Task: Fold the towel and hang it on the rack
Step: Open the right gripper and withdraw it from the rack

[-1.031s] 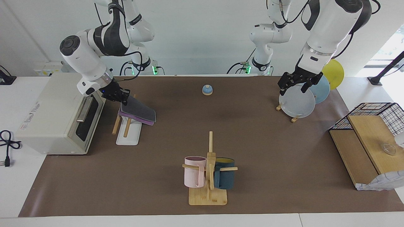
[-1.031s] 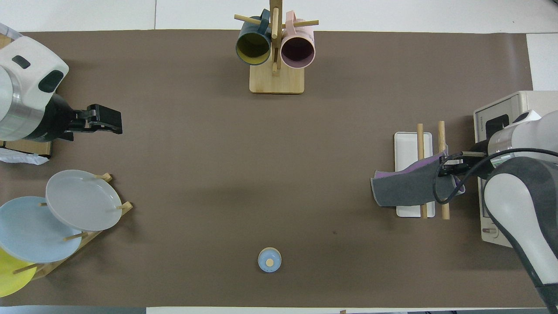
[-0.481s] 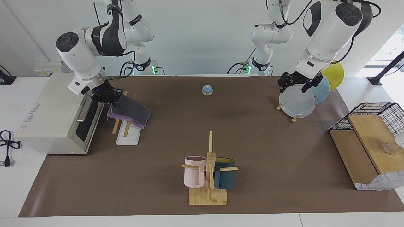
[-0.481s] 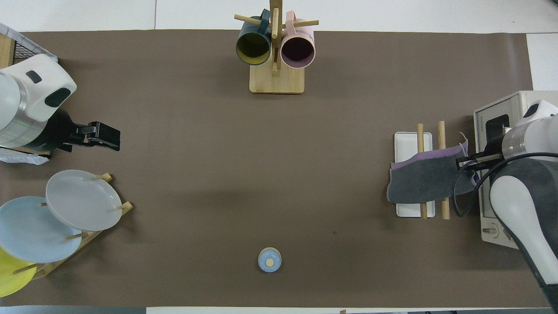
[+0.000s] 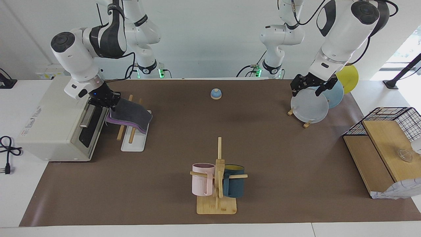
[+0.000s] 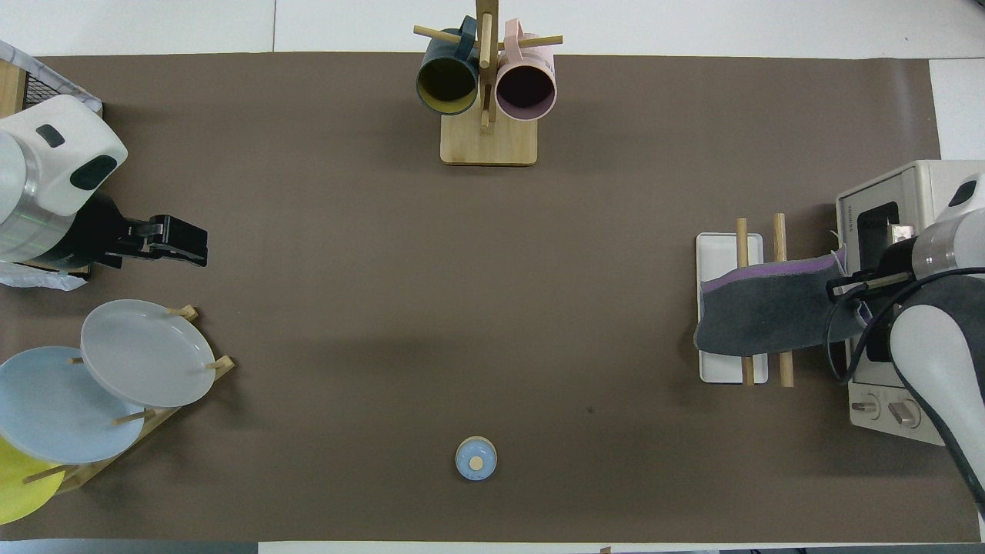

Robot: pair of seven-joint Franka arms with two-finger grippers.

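**A:** Where's your towel (image 5: 129, 115) right now?

**B:** Folded double, grey side up with a purple edge showing along the fold. It drapes across both rods of the rack (image 5: 133, 138), at the part of the rack nearer to the robots. One end hangs down over the white base toward the middle of the table; the other end is lifted up toward the toaster oven (image 5: 56, 121).

**A:** So who's holding it?

**B:** Your right gripper (image 5: 104, 98). It is clenched on the towel's raised end, just beside the oven's door, between the oven and the rack. In the overhead view you can see that end (image 6: 769, 312) pulled out past the outer rod to the gripper (image 6: 845, 286).

**A:** And the rack itself?

**B:** Flat on the brown mat, in front of the oven door, at the right arm's end of the table. The rods' ends farther from the robots stick out bare from under the towel.

**A:** Your other arm?

**B:** It waits. The left gripper (image 5: 309, 86) hangs over the mat, beyond the grey plate (image 5: 309, 106) in the plate stand, fingers spread, holding nothing.

**A:** Anything else on the mat?

**B:** A mug tree (image 5: 217, 177) with a pink and a blue mug, and a small blue bell (image 5: 215, 94) nearer to the robots.
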